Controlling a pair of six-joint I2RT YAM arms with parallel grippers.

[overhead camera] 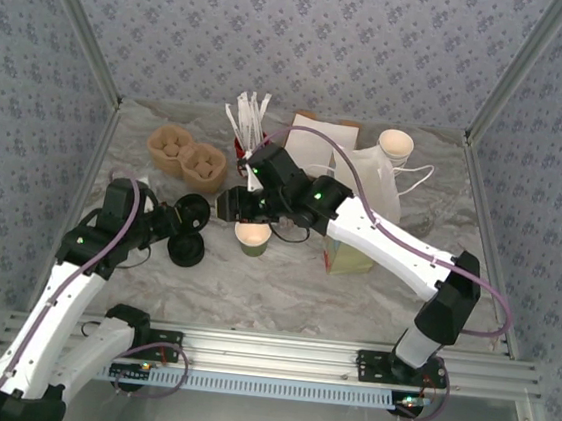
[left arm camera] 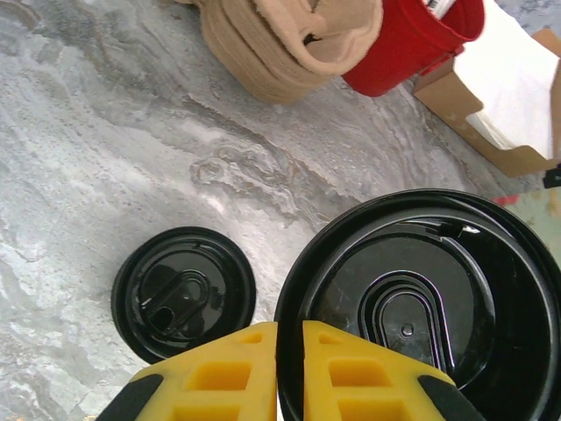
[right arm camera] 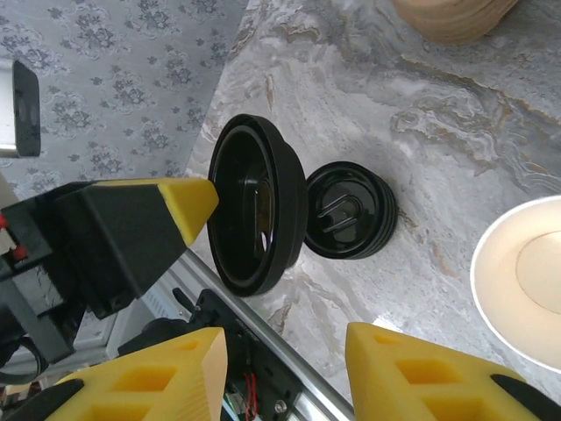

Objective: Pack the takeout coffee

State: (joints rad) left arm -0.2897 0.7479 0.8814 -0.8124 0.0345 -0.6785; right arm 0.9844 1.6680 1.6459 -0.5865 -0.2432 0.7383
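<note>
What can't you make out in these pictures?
Cup: right wrist view, right edge cuts it off; its outside is unseen.
Red holder: left wrist view, top edge cuts off its top.
Held lid: left wrist view, bottom edge crops it; left end effector covers part of its rim.

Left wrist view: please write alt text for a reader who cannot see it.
The left gripper pinches the rim of a black lid between yellow fingers. A second black lid lies flat on the marbled table to its left, and a red holder stands at the top.

No legible txt or labels.
</note>
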